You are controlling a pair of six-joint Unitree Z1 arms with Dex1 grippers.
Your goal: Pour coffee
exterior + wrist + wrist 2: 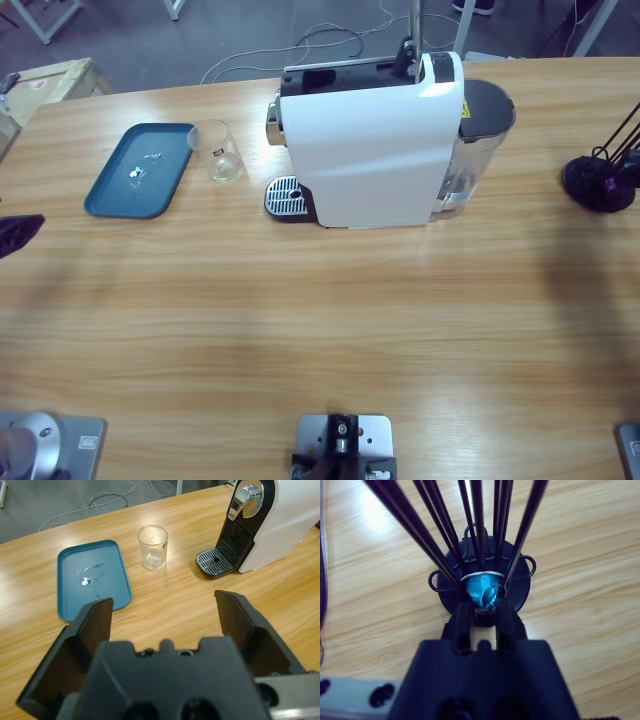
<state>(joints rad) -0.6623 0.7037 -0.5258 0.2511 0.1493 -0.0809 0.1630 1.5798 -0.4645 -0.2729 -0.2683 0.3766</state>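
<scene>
The white coffee machine [370, 140] stands at the table's far middle, with its drip grate [215, 562] toward the left. An empty clear glass [222, 152] stands left of it, beside a blue tray [140, 170]. My left gripper [162, 600] hangs open and empty, well short of the glass [152, 546]; only its dark tip [18, 232] shows at the high view's left edge. At the far right stands a black wire capsule rack [598, 183]. My right gripper [484, 605] is shut on a blue coffee capsule [482, 590] at the rack's base [520, 587].
The machine's chrome spout [243, 500] overhangs the grate, and a water tank [480, 140] sits on its right side. The tray [92, 577] holds only small specks. The rack's wires [445, 525] rise closely around my right gripper. Bare wooden tabletop [320, 320] spreads across the front.
</scene>
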